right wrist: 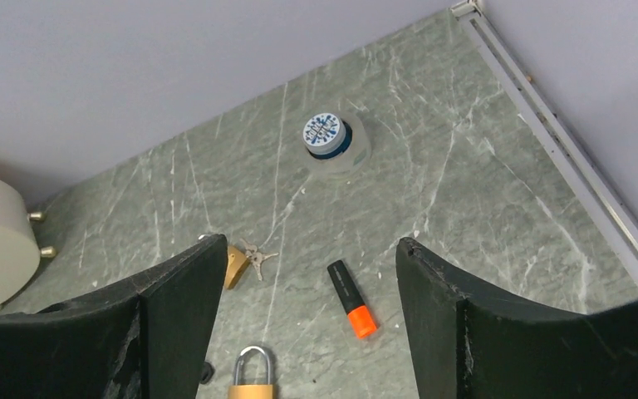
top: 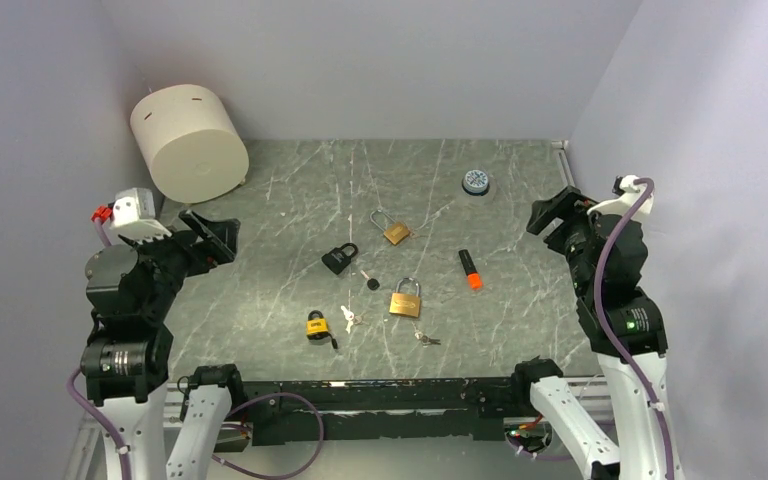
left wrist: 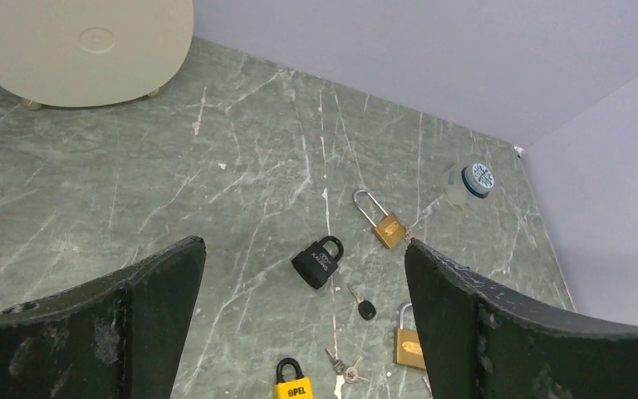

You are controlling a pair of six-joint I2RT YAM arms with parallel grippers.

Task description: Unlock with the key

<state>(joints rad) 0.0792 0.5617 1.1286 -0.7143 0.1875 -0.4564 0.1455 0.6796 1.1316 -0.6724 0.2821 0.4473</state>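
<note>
Several padlocks lie mid-table. A black padlock (top: 339, 258) (left wrist: 318, 262) has a black-headed key (top: 370, 281) (left wrist: 363, 305) just right of it. A yellow padlock (top: 316, 325) (left wrist: 293, 383) lies near the front with a silver key bunch (top: 350, 318) (left wrist: 345, 365) beside it. A brass padlock (top: 406, 299) (right wrist: 252, 375) has small keys (top: 426, 338) below it. A long-shackle brass padlock (top: 391, 228) (left wrist: 380, 219) lies farther back. My left gripper (top: 210, 236) (left wrist: 303, 328) is open and empty at the left edge. My right gripper (top: 550, 212) (right wrist: 307, 324) is open and empty at the right edge.
A large cream cylinder (top: 188, 144) stands at the back left. A small blue-capped jar (top: 476, 181) (right wrist: 330, 138) sits at the back right. A black and orange marker (top: 471, 269) (right wrist: 351, 298) lies right of the locks. A rail (right wrist: 565, 141) runs along the right wall.
</note>
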